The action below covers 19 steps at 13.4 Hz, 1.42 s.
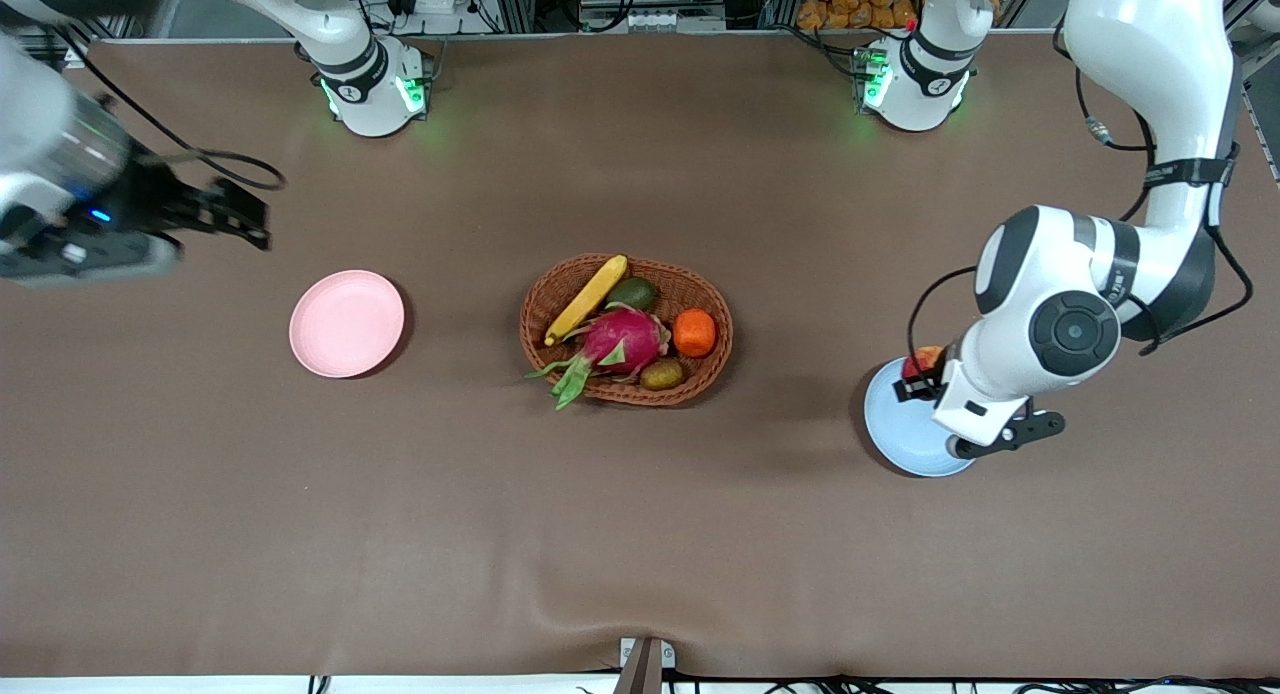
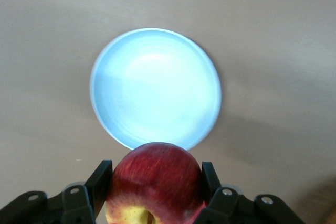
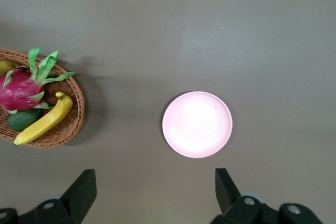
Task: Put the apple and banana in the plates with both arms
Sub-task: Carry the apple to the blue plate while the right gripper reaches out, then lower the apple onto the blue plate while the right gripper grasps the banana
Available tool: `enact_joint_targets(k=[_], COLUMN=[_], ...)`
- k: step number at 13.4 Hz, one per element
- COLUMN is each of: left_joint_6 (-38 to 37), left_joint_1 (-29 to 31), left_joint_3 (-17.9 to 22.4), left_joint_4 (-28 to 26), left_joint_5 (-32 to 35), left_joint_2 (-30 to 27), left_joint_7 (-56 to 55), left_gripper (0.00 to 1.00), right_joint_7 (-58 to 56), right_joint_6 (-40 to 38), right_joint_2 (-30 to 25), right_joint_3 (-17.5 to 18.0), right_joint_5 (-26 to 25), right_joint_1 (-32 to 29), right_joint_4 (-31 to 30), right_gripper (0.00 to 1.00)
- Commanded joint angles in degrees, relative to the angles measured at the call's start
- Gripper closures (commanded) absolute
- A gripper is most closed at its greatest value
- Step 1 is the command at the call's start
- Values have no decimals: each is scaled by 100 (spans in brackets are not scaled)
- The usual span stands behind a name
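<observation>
Left hand (image 2: pixel 155 195) clamps small red-yellow apple (image 2: pixel 156 182), up over light blue round plate (image 1: pixel 905 429) at left arm's end of table (image 1: pixel 640 534).

Risk: you release high, apple bounces or rolls off shallow rim.

Right hand (image 3: pixel 155 192) wide open, empty, waiting over table near pale pink plate (image 3: pixel 197 124).

Slim yellow banana (image 1: pixel 586 299) still in brown wicker basket (image 1: pixel 705 379), mid-table, touching magenta dragon fruit (image 1: pixel 622 339) — grab may snag it.

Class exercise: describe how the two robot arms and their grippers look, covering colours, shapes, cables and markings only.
Both arms are glossy white, rounded segments with black joint bands, green-lit bases and black cables. The left gripper and right gripper are black, with flat fingers.
</observation>
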Motion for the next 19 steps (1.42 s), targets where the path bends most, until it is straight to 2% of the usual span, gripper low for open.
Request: enact_joint_targets(k=[1, 3, 5, 6, 8, 9, 14, 16, 19], left_joint_6=[-33, 55, 82, 91, 126, 135, 459, 538, 723], left_joint_1=[66, 66, 118, 110, 92, 75, -4, -13, -5], left_joint_3=[-44, 88, 89, 88, 88, 88, 88, 88, 88], left_joint_4=[-6, -6, -6, -6, 21, 21, 47, 64, 64], left_joint_5=[310, 389, 616, 652, 871, 960, 1250, 1268, 1329], left_joint_2=[156, 314, 481, 534, 692, 745, 1000, 1053, 1140], left_joint_7=[-20, -64, -151, -361, -730, -863, -1382, -1400, -1409], left_gripper=[100, 100, 100, 100, 100, 100, 100, 100, 100], right_joint_7=[-37, 94, 881, 1312, 2261, 2501, 3591, 3777, 3962], right_joint_6=[70, 306, 351, 360, 395, 517, 1475, 1590, 1608], right_joint_2=[520, 811, 1162, 1373, 1821, 1997, 2771, 2965, 3124], right_joint_3=[-27, -27, -27, -27, -35, -35, -27, -35, -35], right_joint_5=[-15, -6, 55, 247, 1210, 1529, 1760, 1953, 1998], right_joint_1=[37, 238, 414, 528, 477, 467, 1020, 1134, 1241], right_joint_4=[136, 101, 92, 83, 83, 83, -66, -57, -49], right_gripper=[0, 0, 0, 0, 0, 0, 0, 3, 25])
